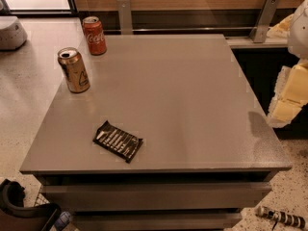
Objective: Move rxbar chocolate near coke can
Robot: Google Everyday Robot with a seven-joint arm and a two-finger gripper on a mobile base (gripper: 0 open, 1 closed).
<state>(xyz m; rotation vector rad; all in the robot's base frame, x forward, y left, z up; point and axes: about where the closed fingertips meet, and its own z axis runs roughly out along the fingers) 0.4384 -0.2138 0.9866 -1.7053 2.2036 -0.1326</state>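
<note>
while beside table's (192, 105) right edge, gripper (285, 110)

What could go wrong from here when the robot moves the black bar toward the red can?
1. The flat black rxbar chocolate wrapper lies near the grey table's front edge; a poor grasp might push it off.
2. The gold can stands roughly between it and the red coke can and could be toppled.
The gripper is at the far right, beyond the table.
</note>
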